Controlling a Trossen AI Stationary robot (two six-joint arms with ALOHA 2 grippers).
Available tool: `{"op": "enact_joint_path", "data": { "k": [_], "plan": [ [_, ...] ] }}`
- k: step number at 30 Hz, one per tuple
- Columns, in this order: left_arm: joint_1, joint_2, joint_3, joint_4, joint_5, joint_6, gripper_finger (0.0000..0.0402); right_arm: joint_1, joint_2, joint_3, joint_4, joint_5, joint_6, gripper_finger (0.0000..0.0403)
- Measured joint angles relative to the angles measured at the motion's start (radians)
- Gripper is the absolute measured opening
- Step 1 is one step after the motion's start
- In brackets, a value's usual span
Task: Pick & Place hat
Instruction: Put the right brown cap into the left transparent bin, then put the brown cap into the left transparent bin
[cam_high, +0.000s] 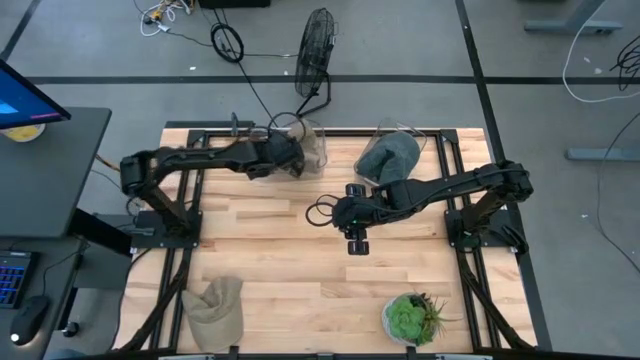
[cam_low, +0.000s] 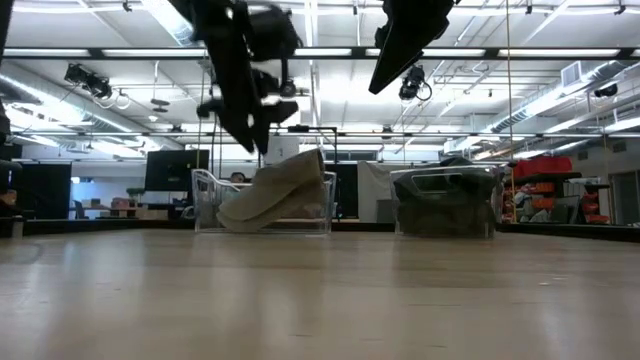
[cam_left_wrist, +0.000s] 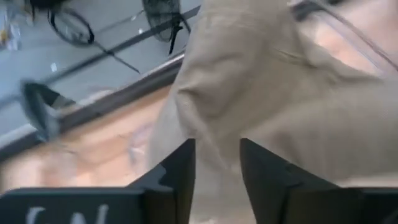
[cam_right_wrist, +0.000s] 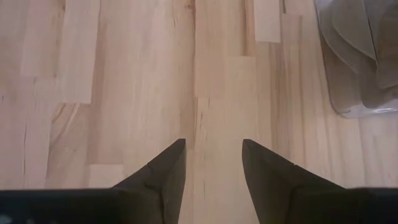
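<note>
A tan hat (cam_high: 308, 150) lies crumpled in the left clear bin (cam_low: 205, 205) at the table's far edge; it fills the left wrist view (cam_left_wrist: 261, 93). My left gripper (cam_left_wrist: 217, 149) is open and hovers just above this hat (cam_low: 285, 190), apart from it in the low view. A dark grey-green hat (cam_high: 390, 158) sits in the right clear bin (cam_low: 445, 200). A second tan hat (cam_high: 215, 310) lies on the near left of the table. My right gripper (cam_right_wrist: 213, 149) is open, raised over bare wood at the table's middle (cam_high: 325, 212).
A potted green plant (cam_high: 410, 318) stands near the table's near right edge. The two bins stand side by side along the far edge. Bare wooden tabletop (cam_high: 280, 250) lies between the bins and the near objects. A floor fan (cam_high: 315, 50) stands beyond the table.
</note>
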Motion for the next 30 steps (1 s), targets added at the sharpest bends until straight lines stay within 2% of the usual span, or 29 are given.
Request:
{"op": "enact_joint_path", "data": {
  "k": [6,8,10,15,20,24,27,30],
  "plan": [
    [-0.065,-0.15,0.07,-0.325,0.0,0.17,0.0172,0.0,0.0,0.0,0.001,0.0,0.002,0.0161],
    [-0.105,-0.201,0.081,-0.465,0.049,0.226,0.0177,0.001,0.0,0.0,0.001,0.0,0.002,0.0161],
    [-0.154,-0.247,0.081,-0.558,0.138,0.22,0.0178,0.002,0.0,0.0,0.004,0.0,0.002,0.0161],
    [-0.334,-0.329,0.07,-0.68,0.433,0.108,0.0169,0.002,0.0,0.0,0.016,0.0,0.0,0.0161],
    [-0.615,-0.334,0.07,-0.665,0.541,-0.014,0.0162,0.002,0.0,0.0,0.015,0.0,-0.002,0.0161],
    [-0.806,-0.275,0.07,-0.604,0.53,-0.224,0.0167,0.002,0.001,0.0,0.02,0.001,-0.031,0.0161],
    [-0.896,-0.23,0.07,-0.619,0.496,-0.432,0.0178,0.002,0.005,0.0,0.031,0.0,-0.046,0.0161],
    [-0.969,-0.179,0.07,-0.636,0.494,-0.558,0.0192,0.002,0.006,0.0,0.042,0.0,-0.046,0.0161]
  ]
}}
